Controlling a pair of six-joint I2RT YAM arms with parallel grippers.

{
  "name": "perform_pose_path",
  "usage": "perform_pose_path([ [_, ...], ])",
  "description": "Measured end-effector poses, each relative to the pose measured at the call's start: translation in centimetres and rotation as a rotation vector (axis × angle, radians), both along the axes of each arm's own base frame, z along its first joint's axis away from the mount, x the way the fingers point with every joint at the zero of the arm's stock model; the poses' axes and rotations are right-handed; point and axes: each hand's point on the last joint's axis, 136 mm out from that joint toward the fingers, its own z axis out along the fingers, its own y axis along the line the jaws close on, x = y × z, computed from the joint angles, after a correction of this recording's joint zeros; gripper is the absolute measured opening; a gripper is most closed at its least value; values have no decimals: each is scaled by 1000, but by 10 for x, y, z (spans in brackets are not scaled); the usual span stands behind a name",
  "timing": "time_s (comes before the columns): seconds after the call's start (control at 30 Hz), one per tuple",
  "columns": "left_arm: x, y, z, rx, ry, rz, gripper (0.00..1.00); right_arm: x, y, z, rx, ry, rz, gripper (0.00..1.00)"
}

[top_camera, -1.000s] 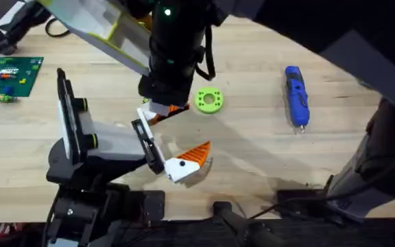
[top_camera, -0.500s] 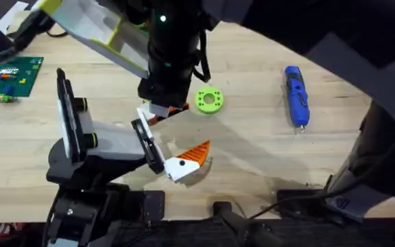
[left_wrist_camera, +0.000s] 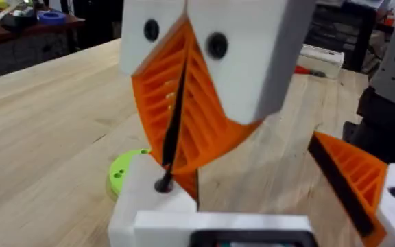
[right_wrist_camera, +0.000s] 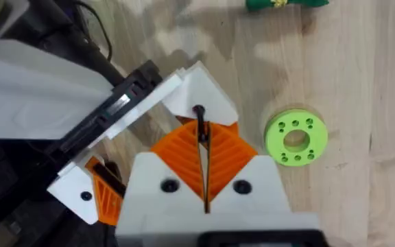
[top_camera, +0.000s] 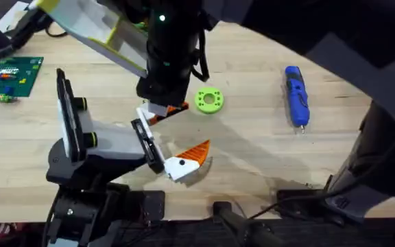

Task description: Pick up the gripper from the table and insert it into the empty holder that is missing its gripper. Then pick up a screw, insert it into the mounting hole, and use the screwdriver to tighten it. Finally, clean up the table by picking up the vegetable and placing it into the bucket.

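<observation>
My left arm lies low on the table [top_camera: 252,154]. Its black holder [top_camera: 147,145] [right_wrist_camera: 118,103] carries the gripper's white base [left_wrist_camera: 142,202] [right_wrist_camera: 197,86] at the far end and the twin orange finger [top_camera: 192,156] [left_wrist_camera: 348,180] at the near end. The left gripper [top_camera: 192,129] therefore stands open. From above, my right gripper [top_camera: 162,103] [right_wrist_camera: 203,134] is shut on a thin black screw [left_wrist_camera: 173,116] [right_wrist_camera: 201,127]. The screw's lower end meets the hole in the white base. The blue screwdriver [top_camera: 295,96] lies at the right. A green vegetable [right_wrist_camera: 285,4] shows at the far edge. The bucket is out of view.
A green disc with holes [top_camera: 208,101] [right_wrist_camera: 295,137] lies just right of the grippers. A green circuit board [top_camera: 11,74] sits at the far left. The right arm's links hang large and dark across the upper right of the overhead view.
The right gripper with the screw has shifted very slightly left over the white base. The left arm, the twin finger and the screwdriver have not moved.
</observation>
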Motion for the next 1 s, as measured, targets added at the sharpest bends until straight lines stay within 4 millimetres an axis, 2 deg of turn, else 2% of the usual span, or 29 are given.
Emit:
perform_pose_path([
  [1.0, 0, 0, 0, 0, 0, 0, 986, 6, 10, 10, 55, -27, -9, 4],
])
